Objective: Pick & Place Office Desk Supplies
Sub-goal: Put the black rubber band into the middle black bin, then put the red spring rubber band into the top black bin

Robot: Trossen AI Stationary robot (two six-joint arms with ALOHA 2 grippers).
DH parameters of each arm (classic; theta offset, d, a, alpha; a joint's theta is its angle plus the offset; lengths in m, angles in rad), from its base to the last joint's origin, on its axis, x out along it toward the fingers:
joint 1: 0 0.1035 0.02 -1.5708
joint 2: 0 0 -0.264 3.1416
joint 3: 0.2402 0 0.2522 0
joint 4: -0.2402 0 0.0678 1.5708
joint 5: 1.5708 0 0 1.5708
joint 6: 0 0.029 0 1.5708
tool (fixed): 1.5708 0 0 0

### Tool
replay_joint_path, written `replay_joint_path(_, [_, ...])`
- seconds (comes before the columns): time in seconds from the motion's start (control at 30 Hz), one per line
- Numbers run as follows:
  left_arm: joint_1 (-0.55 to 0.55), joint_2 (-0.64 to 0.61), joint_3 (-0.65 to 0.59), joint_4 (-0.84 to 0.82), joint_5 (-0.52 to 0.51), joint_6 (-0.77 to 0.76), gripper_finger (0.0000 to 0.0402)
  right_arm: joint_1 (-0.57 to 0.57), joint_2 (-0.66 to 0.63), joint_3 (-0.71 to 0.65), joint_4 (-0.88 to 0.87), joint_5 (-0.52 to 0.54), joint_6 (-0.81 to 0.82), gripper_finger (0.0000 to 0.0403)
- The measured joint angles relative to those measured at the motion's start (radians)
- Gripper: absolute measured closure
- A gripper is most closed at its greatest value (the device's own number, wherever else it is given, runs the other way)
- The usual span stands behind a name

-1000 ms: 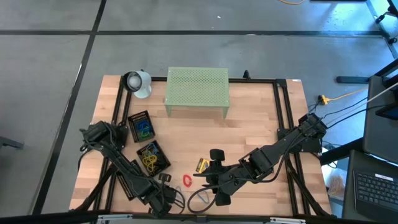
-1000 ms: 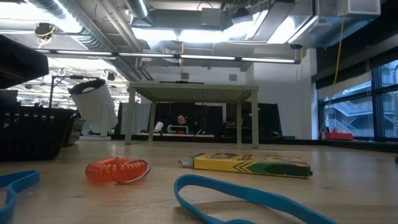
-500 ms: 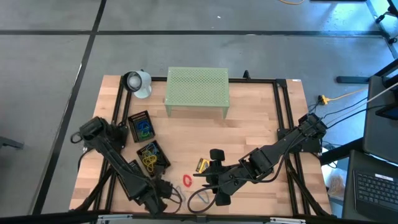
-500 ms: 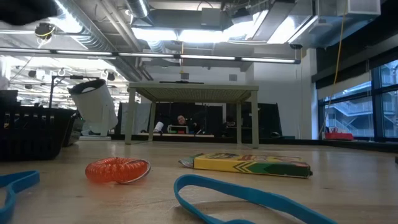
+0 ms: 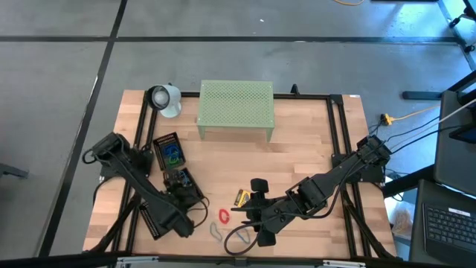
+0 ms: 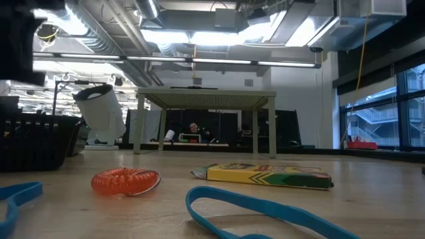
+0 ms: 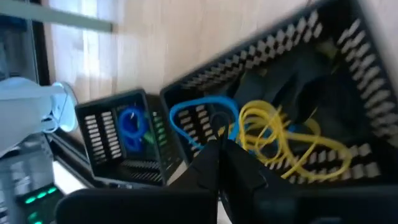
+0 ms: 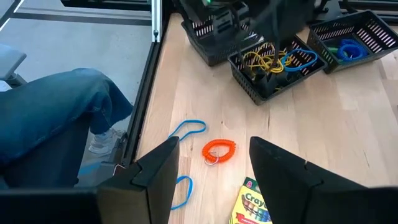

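Only the left wrist view showed the left gripper pinched shut on a blue rubber band over the nearer mesh tray. Overhead, that was hidden. The right gripper hung wide above the crayon box, half cut off.

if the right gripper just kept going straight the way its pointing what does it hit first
Probably the orange coiled band on the table: it lies dead ahead between the right gripper's open fingers. The black tray of bands sits farther along. Depth is hard to judge.
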Motion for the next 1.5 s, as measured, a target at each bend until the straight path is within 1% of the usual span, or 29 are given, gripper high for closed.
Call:
replay_joint_path(0.1, [0.025,0.001,-0.066,0.062,0.051,0.047,0.0397,0.0,0.0,0.0,0.003,0.0,0.0,0.0204])
replay_joint_path(0.23, [0.051,0.001,-0.112,0.135,0.057,0.061,0.0386,0.0,0.0,0.0,0.007,0.001,0.0,0.0204])
replay_joint_path(0.43, [0.079,0.001,-0.113,0.166,0.062,0.061,0.034,0.0,0.0,0.0,0.007,0.002,0.0,0.0204])
replay_joint_path(0.63, [0.098,0.001,-0.113,0.184,0.172,0.061,0.0291,0.0,0.0,0.0,0.007,0.003,0.0,0.0204])
replay_joint_path(0.8, [0.098,0.001,-0.112,0.181,0.165,0.059,0.0262,0.0,0.0,0.0,0.013,0.003,0.0,0.0204])
replay_joint_path(0.93, [0.115,0.001,-0.102,0.175,0.218,0.054,0.0258,0.0,0.0,0.0,0.035,0.003,0.0,0.0204])
replay_joint_path(1.0, [0.124,0.001,-0.073,0.176,0.221,0.054,0.0261,0.0,0.0,0.0,0.046,0.003,0.0,0.0204])
replay_joint_path(1.07, [0.125,0.001,-0.036,0.176,0.198,0.06,0.0266,-0.002,0.0,0.0,0.052,0.003,0.0,0.0204])
replay_joint_path(1.17, [0.119,0.001,0.027,0.196,0.133,0.101,0.0272,-0.002,0.0,0.0,0.052,0.003,0.0,0.0204])
replay_joint_path(1.23, [0.109,0.001,0.043,0.257,0.065,0.134,0.0273,-0.002,0.0,0.0,0.051,0.003,0.0,0.0204])
replay_joint_path(1.33, [0.094,0.001,0.031,0.453,-0.071,0.215,0.0271,-0.002,0.0,0.0,0.051,0.003,0.0,0.0204])
replay_joint_path(1.37, [0.091,0.001,0.017,0.523,-0.093,0.252,0.0268,-0.002,0.0,0.0,0.051,0.003,0.0,0.0204])
replay_joint_path(1.43, [0.092,0.007,-0.01,0.653,-0.084,0.336,0.0259,-0.002,0.0,0.0,0.05,0.002,0.0,0.0204])
replay_joint_path(1.5, [0.095,0.013,-0.029,0.76,-0.029,0.408,0.0246,-0.002,0.0,0.0,0.049,0.0,0.0,0.0204])
